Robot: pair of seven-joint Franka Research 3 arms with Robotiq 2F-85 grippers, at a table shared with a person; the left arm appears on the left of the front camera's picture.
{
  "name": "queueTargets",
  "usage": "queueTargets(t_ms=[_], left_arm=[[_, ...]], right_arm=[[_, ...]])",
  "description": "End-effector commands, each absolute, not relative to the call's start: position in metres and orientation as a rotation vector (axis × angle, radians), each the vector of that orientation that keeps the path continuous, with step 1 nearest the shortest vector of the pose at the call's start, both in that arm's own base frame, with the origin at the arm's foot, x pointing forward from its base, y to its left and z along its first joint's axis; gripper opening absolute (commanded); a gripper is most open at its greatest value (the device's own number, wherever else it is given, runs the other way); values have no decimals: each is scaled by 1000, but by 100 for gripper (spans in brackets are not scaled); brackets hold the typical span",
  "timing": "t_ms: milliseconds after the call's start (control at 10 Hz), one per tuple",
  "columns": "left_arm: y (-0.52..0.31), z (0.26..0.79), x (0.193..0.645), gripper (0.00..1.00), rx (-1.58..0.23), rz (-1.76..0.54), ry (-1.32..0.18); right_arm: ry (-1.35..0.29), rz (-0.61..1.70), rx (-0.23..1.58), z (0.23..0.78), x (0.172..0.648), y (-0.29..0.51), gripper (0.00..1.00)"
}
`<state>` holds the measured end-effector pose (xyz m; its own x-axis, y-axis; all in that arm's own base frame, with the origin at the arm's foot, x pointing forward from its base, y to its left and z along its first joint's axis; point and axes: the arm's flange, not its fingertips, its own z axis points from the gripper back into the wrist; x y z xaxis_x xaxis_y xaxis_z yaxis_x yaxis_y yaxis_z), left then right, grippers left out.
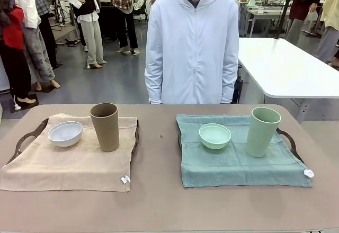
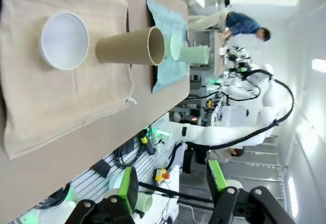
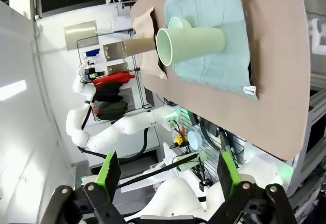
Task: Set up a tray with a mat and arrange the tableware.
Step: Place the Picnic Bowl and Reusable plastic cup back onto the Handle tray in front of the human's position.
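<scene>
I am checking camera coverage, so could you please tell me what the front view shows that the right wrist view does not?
Front view alone: the person standing behind the table, the white bowl, the beige mat, and dark tray handles.

Right wrist view alone: the right gripper, jaws open and empty, away from the table.

Both: the pale green cup, brown cup, mint bowl, and teal mat, the tableware standing on the mats.

A brown surface (image 1: 159,196) carries two dark-handled trays side by side, well apart. The left tray (image 1: 24,137) lies under a beige mat (image 1: 69,164); the right tray (image 1: 288,140) lies under a teal mat (image 1: 238,164). Both mats overhang their trays' near edges.
</scene>
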<state>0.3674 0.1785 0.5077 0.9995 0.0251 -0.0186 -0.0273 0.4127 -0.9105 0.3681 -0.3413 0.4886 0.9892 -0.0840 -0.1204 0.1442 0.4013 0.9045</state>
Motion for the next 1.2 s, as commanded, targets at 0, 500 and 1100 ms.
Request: queueTargets(t_ms=[0,500,1100], left_arm=[[170,505,374,73,-1190,13,-44],[178,508,367,73,-1145,33,2],[178,508,367,73,-1145,33,2]], right_arm=[[44,-150,1158,489,373,-329,100],[65,-137,1152,487,372,-337,100],[65,-137,1152,487,372,-337,100]])
